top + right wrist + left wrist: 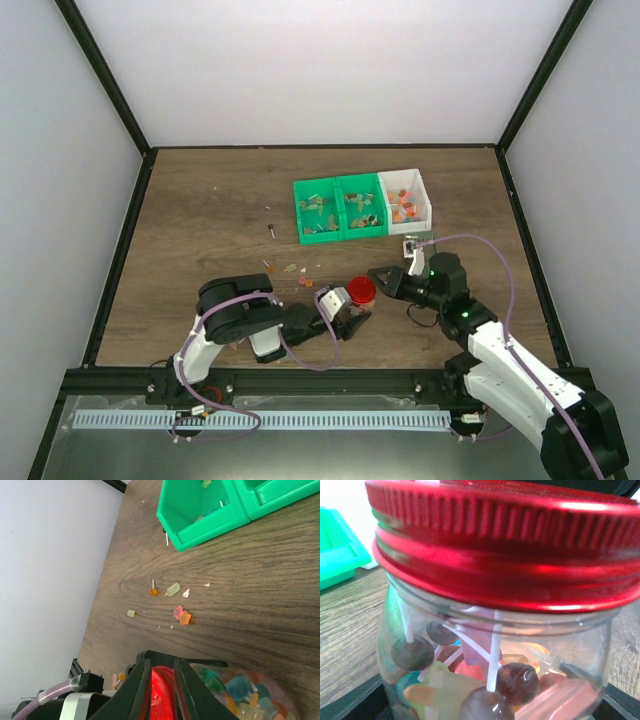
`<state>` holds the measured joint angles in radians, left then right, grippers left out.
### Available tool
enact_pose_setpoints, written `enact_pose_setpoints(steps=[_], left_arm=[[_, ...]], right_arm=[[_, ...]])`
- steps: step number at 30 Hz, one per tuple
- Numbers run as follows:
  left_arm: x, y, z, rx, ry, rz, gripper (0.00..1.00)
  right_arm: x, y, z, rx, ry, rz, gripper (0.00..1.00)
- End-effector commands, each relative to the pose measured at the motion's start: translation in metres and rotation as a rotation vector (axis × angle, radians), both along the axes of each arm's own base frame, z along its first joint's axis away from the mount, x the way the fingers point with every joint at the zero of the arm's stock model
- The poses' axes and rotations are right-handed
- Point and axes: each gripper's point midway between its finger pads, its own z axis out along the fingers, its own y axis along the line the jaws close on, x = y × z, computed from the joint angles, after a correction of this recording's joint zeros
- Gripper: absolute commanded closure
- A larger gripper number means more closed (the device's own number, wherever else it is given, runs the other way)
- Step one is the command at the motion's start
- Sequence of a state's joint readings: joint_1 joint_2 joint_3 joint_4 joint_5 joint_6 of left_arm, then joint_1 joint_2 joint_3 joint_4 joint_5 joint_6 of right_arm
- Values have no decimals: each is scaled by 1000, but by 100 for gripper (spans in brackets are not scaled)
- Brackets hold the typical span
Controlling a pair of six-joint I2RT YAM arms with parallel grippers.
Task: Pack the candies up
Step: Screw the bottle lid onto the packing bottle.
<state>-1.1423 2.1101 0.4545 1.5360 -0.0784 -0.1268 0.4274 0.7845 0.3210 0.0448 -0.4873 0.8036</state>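
The left gripper (345, 320) clasps the jar (570, 645) near the table's (200, 200) middle, its jaws wide around the glass. The right gripper (382, 282) is pinched narrow on the lid (362, 290). Most candies (517, 682) sit inside the jar. Others lie loose just left of it, and in the green bins (345, 236) and white bin (428, 212) farther back.

Left blocked, back crowded
The left arm blocks the brown wooden tabletop (190, 230) leftward; tiny loose candies (290, 268), then green-and-white plastic bins (318, 238), obstruct behind.
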Motion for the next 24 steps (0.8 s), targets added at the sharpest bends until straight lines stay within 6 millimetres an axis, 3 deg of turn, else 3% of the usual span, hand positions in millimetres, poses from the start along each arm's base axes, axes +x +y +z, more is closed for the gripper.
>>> enact_pose_setpoints(steps=[1, 8, 11, 13, 20, 24], left_arm=[[-4, 2, 4, -19, 6, -25, 21], [-4, 2, 3, -9, 4, -30, 21], [-5, 1, 1, 3, 5, -37, 21], [-5, 1, -1, 11, 4, -42, 21], [-8, 5, -3, 24, 5, -45, 21], [-6, 5, -6, 35, 8, -35, 21]], right_arm=[[-8, 6, 14, 25, -50, 70, 84], [-16, 4, 2, 4, -12, 80, 88], [-13, -4, 7, -13, -47, 31, 76], [-11, -6, 14, -8, -76, 16, 74], [-12, -1, -7, -61, -14, 65, 82], [-17, 2, -7, -45, -16, 92, 91]])
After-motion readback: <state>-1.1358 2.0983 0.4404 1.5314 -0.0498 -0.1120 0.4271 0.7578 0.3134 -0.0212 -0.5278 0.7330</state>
